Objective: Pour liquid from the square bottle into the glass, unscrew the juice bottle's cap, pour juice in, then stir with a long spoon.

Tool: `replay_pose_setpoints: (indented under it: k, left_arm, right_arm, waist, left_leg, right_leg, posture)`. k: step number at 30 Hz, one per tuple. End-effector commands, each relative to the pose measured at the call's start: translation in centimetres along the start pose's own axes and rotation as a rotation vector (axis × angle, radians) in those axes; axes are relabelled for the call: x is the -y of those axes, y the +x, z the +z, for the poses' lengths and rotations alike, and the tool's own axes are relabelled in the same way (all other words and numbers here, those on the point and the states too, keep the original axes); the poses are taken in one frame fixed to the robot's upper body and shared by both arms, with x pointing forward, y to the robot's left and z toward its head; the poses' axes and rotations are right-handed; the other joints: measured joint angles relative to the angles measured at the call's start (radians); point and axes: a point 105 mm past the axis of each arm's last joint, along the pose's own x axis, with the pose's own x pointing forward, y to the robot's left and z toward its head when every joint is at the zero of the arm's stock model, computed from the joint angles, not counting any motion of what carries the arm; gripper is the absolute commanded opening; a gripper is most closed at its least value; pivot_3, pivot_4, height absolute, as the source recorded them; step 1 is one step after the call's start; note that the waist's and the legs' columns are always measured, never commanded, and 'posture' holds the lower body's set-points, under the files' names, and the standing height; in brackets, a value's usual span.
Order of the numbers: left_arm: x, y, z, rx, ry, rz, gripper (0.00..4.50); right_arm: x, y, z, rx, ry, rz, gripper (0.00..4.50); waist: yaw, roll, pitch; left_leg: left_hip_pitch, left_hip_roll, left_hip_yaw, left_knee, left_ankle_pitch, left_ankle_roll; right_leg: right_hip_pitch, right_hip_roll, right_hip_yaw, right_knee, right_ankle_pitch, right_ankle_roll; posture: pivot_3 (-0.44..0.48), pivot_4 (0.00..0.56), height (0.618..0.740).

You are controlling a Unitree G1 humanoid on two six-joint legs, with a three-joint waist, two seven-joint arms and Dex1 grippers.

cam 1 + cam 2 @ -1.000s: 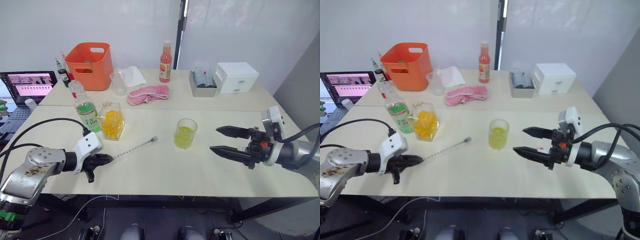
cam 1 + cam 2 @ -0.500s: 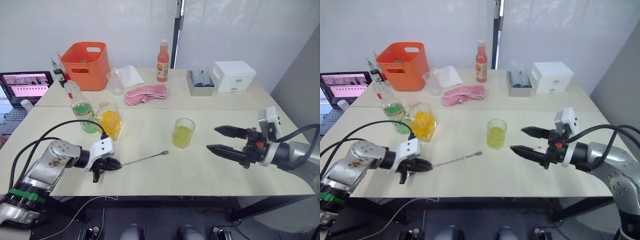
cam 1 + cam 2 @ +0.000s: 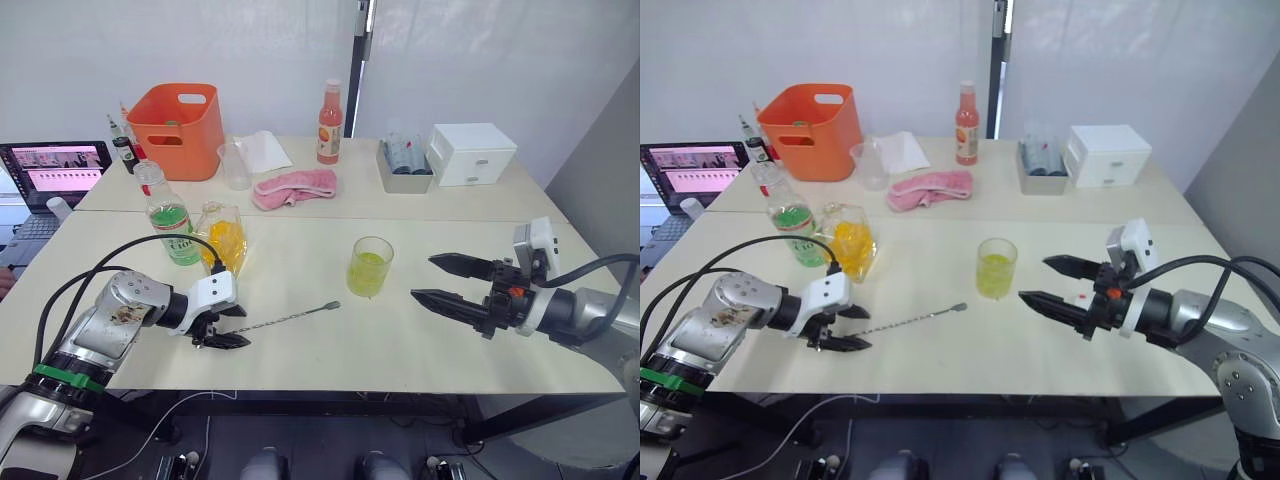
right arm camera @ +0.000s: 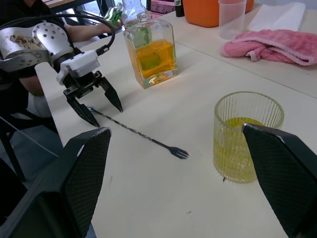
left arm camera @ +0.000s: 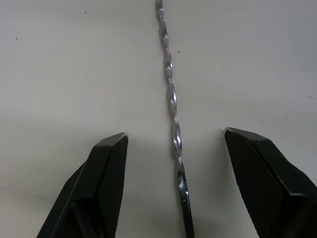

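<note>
Spoon point(image 3: 288, 319): lies flat on the table point(image 3: 400, 345), between left gripper point(image 3: 224, 325) and glass point(image 3: 369, 266)
Feel: thin, stiff, light, likely slippery metal
Grab: twisted stem, near its end
Left gripper: fingers apart, one each side of stem
Right gripper point(image 3: 441, 282): apart, empty
Writing: too small to read

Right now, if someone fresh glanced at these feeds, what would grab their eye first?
Probably the left pincer near the table's front edge, open astride the handle end of the long spoon, which lies flat on the table. Next, the glass of yellow-green drink at mid-table, with the right pincer open beside it on the robot's right. Then the square bottle of orange liquid behind the left pincer, beside the juice bottle.
</note>
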Motion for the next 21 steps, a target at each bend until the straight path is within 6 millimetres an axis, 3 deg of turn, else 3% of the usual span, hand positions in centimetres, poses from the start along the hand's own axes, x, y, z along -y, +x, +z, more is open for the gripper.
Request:
replay_pose_setpoints:
  k: [1,8,12,17,21]
  left_arm:
    - [0.4,0.8,-1.2,-0.059,0.012,-0.018,2.44]
    - [0.7,0.6,-2.1,-0.100,0.019,-0.051,0.13]
    - [0.1,0.1,-1.1,-0.055,0.024,-0.048,0.06]
    - [-0.5,-2.1,1.2,0.069,0.064,-0.076,0.06]
    - [0.0,-4.1,4.4,0.238,0.020,-0.145,0.06]
  right_arm:
    - [-0.4,-0.3,1.0,0.019,-0.034,0.000,4.50]
    - [-0.4,-0.3,1.2,0.022,-0.036,0.003,4.50]
    - [-0.4,-0.2,1.2,0.022,-0.036,0.002,4.50]
    - [-0.3,-0.2,1.2,0.022,-0.031,0.000,4.50]
    - [0.2,-0.3,0.7,0.016,-0.013,-0.032,4.50]
  waist:
    - [0.001,0.000,0.000]
    - [-0.001,0.003,-0.002]
    - [-0.002,0.003,-0.002]
    - [-0.004,0.003,-0.002]
    - [-0.003,0.002,-0.001]
  left_leg:
    - [0.000,0.000,0.000,0.000,0.000,0.000]
    - [0.003,0.000,0.001,0.000,0.000,0.000]
    - [0.003,0.000,0.001,0.000,0.000,0.000]
    - [0.001,0.000,0.001,0.000,0.000,0.000]
    - [-0.002,0.001,0.000,0.001,0.000,0.000]
  right_leg:
    - [0.000,0.000,0.000,0.000,0.000,0.000]
    - [0.002,0.000,0.001,0.000,0.000,0.000]
    - [0.002,0.000,0.001,0.001,0.000,0.000]
    - [0.000,0.001,0.001,0.001,0.000,0.000]
    - [-0.002,0.001,0.000,0.001,0.000,0.000]
  posture:
    - [0.000,0.150,0.715]
    - [0.000,0.150,0.715]
    - [0.000,0.150,0.715]
    - [0.000,0.150,0.715]
    - [0.000,0.150,0.715]
